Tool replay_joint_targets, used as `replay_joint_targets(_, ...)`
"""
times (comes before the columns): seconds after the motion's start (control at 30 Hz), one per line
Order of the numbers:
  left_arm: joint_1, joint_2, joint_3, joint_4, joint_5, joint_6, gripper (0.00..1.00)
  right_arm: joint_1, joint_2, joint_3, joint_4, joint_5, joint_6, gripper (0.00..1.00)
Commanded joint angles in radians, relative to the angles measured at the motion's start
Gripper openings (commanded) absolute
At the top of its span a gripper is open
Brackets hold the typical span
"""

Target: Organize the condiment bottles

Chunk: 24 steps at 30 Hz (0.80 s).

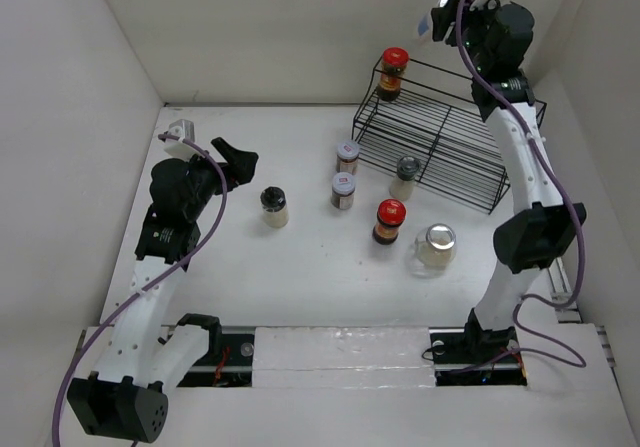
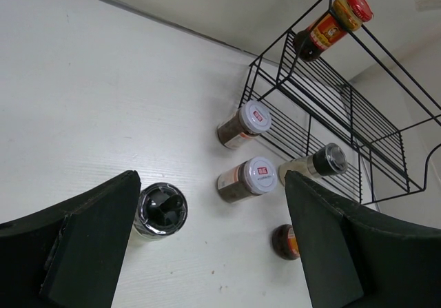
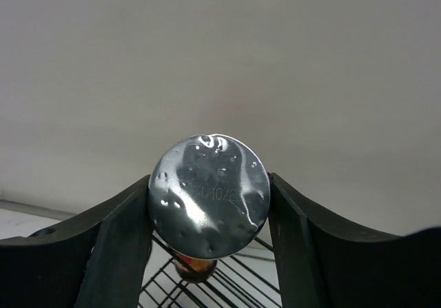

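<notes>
The right gripper (image 1: 440, 17) is raised high above the back of the black wire rack (image 1: 440, 142); its jaws are clamped on a held jar (image 3: 209, 196), whose shiny silver end faces the wrist camera and fills the gap between the fingers (image 3: 117, 246); the rest of that jar is hidden. Below it, a red-lidded jar (image 1: 393, 72) stands on the rack's top shelf at its left end.

The left gripper (image 1: 238, 157) hovers over the left part of the table (image 1: 250, 277) with its jaws wide apart, holding nothing; the black-lidded jar (image 2: 160, 211) stands on the table just beside its left finger (image 2: 89, 246).

Two white-capped jars (image 1: 347, 157) (image 1: 343, 189) stand close together in front of the rack's left end; a grey-capped jar (image 1: 405, 172) with pale contents is at the rack's front edge, whether on the lower shelf or the table I cannot tell; a second red-lidded jar (image 1: 389, 220) and a silver-lidded jar (image 1: 436, 245) with pale contents sit near each other further forward.
</notes>
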Motion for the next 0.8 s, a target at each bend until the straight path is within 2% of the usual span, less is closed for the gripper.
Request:
replay_joint_targets(0.0, 0.006, -0.002, 0.013, 0.037, 0.015, -0.006, 0.82, -0.029, 0.066, 0.112, -0.015, -0.045, 0.0, 0.49)
replay_joint_targets(0.2, 0.006, 0.007, 0.013, 0.027, 0.015, 0.004, 0.82, -0.06, 0.16, 0.216, -0.093, -0.07, 0.0, 0.49)
replay_joint_targets(0.57, 0.006, 0.016, 0.013, 0.027, 0.015, 0.004, 0.82, -0.06, 0.119, 0.082, -0.093, -0.08, 0.0, 0.49)
replay_joint_targets(0.77, 0.006, 0.007, 0.013, 0.027, 0.024, 0.004, 0.82, -0.06, 0.134, 0.115, -0.162, -0.062, 0.0, 0.49)
